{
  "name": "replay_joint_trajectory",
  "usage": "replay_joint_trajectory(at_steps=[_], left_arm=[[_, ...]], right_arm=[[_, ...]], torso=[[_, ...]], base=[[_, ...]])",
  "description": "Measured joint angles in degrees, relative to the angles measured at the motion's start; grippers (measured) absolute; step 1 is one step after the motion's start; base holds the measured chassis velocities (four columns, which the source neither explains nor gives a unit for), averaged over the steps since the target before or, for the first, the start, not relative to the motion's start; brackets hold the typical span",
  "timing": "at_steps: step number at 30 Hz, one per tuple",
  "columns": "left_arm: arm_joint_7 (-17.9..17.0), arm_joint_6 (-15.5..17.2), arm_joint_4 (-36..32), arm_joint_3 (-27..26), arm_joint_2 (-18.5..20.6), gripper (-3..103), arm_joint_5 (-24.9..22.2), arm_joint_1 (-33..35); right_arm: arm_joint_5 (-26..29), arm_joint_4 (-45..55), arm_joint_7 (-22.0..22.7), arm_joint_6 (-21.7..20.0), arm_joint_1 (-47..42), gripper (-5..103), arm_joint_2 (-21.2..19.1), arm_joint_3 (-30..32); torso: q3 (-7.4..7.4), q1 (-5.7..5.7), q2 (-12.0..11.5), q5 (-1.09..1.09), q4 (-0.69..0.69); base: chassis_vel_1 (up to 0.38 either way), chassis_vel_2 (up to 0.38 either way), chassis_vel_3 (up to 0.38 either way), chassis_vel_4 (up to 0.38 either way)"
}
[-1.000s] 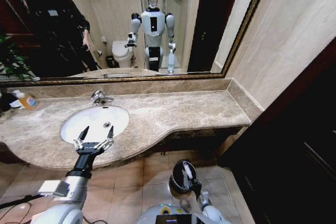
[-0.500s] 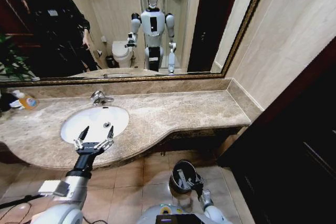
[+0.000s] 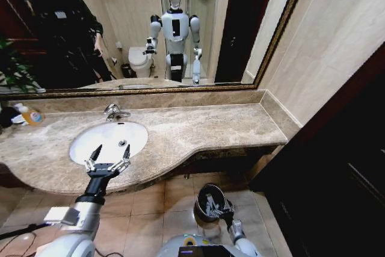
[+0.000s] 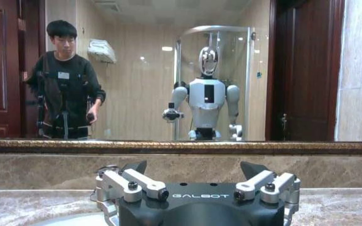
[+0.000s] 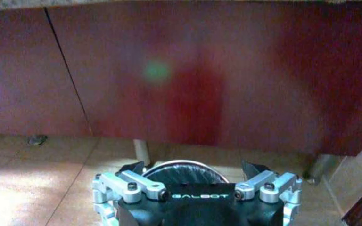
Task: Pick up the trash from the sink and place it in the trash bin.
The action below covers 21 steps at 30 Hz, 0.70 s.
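My head view is evenly lit from above, but it bows outward at the edges, bending the mirror (image 3: 180, 28) frame and the right-hand wall. Soft glare sits on the sink (image 3: 108, 139). My left wrist picture is sharp. My right wrist picture is dim and blurred, with a green flare spot upper centre and a blue one at left.

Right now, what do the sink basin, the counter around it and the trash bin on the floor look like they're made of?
The sink looks like glazed white porcelain: smooth, even and glossy. The counter looks like polished beige marble, veined and mottled, though it could be another stone. The trash bin looks like metal or plastic, black inside with a shiny silver rim.
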Motion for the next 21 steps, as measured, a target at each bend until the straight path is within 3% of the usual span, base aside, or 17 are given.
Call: replay_joint_trajectory(at_steps=[7,14,17,21], left_arm=[[0.0,0.0,0.0,0.0,0.0,100,0.0,0.0],[0.0,0.0,0.0,0.0,0.0,100,0.0,0.0],[0.0,0.0,0.0,0.0,0.0,100,0.0,0.0],[0.0,0.0,0.0,0.0,0.0,100,0.0,0.0]], right_arm=[[6.58,14.59,-2.74,-6.86,-5.07,100,-3.07,1.32],[7.23,24.23,-0.84,-6.81,-8.08,100,-4.73,3.3],[8.07,34.1,-1.13,-10.82,-11.6,100,-5.15,6.37],[8.07,42.37,-1.57,-13.21,-13.3,100,-4.42,9.94]], torso=[[0.0,0.0,0.0,-0.01,0.0],[0.0,0.0,0.0,0.0,0.0],[0.0,0.0,0.0,-0.01,-0.01],[0.0,0.0,0.01,0.0,0.0]], base=[[0.0,0.0,0.0,0.0],[0.0,0.0,0.0,0.0],[0.0,0.0,0.0,0.0],[0.0,0.0,0.0,0.0]])
